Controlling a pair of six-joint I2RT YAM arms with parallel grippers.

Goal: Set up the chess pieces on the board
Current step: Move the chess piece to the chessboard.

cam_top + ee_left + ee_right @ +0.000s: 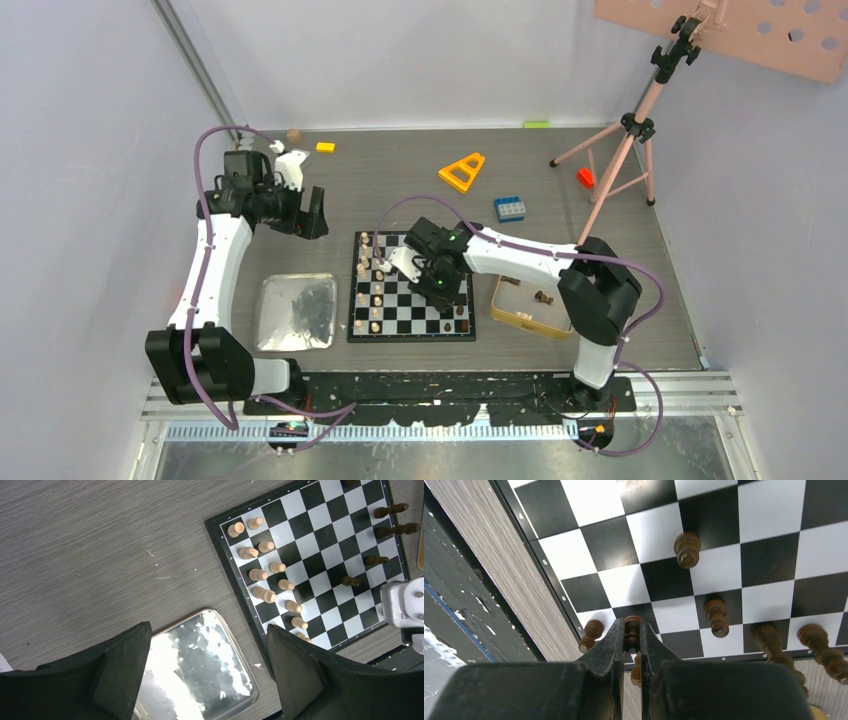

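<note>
Two claws differ: only the right wrist view shows the right claw [632, 630] pinching a dark chess piece [632, 622] at the edge of the board [589, 550]; the left claw [208, 630] hangs spread over the surface [100, 555].

A grey wood-grain table [400, 190] carries a scatter of objects. Near the middle, a black-and-white chessboard [411, 288] lies flat on the surface. Just beside the board on its left sits a shiny silver tray [296, 312], and close on its right a gold-rimmed square tin [522, 322], only partly in view. Farther back lie a blue toy brick [509, 208], an orange triangular frame [462, 172], a small yellow block [325, 147] and a small brown cube [294, 134]. A green strip [537, 124] rests at the far edge. At far right stands a pink tripod [620, 165], with a small red piece [585, 177] by its legs.
</note>
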